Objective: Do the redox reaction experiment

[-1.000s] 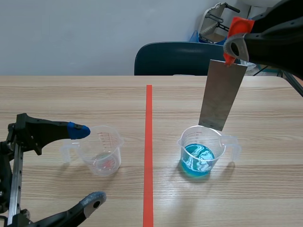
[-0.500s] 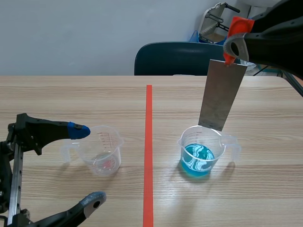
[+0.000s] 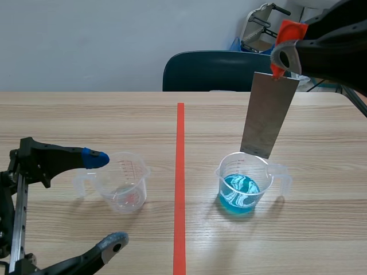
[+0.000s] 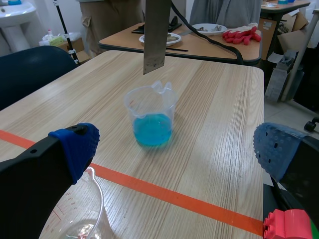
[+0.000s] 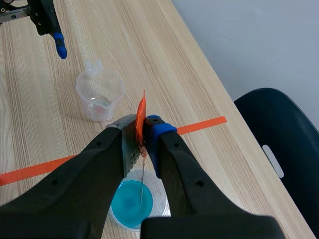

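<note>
A grey metal strip with an orange tab on top hangs upright in my right gripper, which is shut on its upper end. Its lower edge is just above the rim of a clear beaker of blue liquid. From the right wrist view the metal strip appears edge-on between the fingers, over the blue beaker. My left gripper stands open beside a second clear beaker, nearly empty with a little pale residue. That clear beaker sits by the left finger.
An orange-red tape line runs down the table's middle. A dark blue chair stands behind the far edge. In the left wrist view another table with plates and red gloves lies beyond the table end.
</note>
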